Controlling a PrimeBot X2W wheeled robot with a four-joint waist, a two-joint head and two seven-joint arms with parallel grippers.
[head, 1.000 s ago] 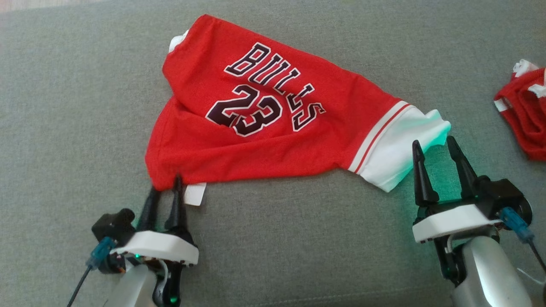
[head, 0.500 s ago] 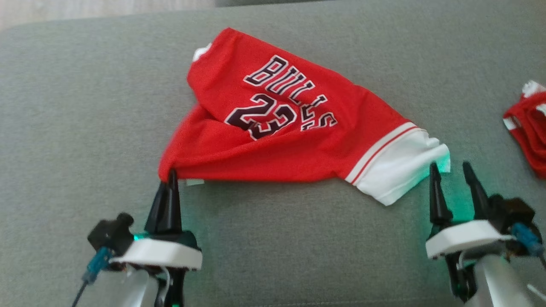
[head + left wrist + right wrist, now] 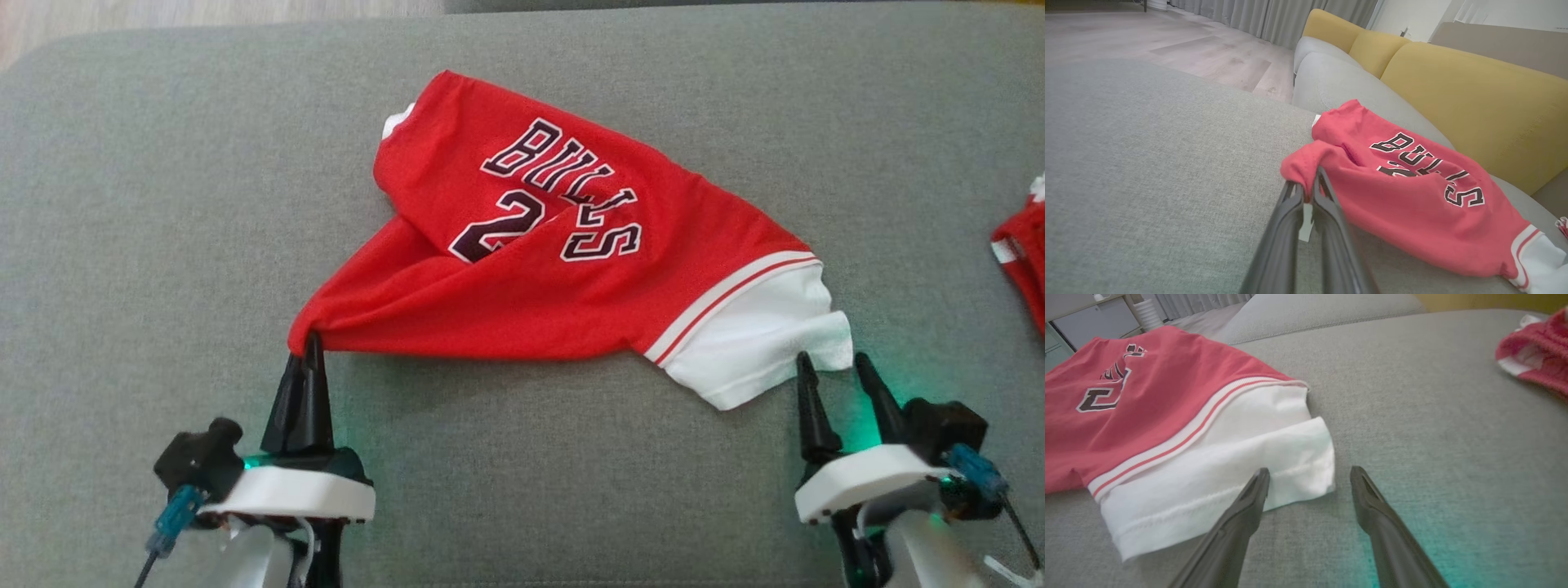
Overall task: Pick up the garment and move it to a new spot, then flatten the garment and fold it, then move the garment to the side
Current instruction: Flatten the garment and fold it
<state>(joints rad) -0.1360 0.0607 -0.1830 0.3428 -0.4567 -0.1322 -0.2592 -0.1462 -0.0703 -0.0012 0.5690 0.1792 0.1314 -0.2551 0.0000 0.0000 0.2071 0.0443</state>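
Garment (image 3: pixel 571 294), a red jersey lettered BULLS with a white hem band, lies slantwise and creased on the grey sofa cushion (image 3: pixel 163 245). The left end effector (image 3: pixel 310 347) has its fingers pressed together on the jersey's near red corner, pinching it into a gathered point. The right end effector (image 3: pixel 833 363) stands spread at the white hem's corner, perhaps just touching it. Another red cloth (image 3: pixel 1020 261) lies well apart at the right edge

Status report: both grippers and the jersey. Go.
Left gripper shut on jersey corner. Right gripper open beside white edge, gripping nothing. Jersey rumpled on grey cushion. Second red garment far right, apart.
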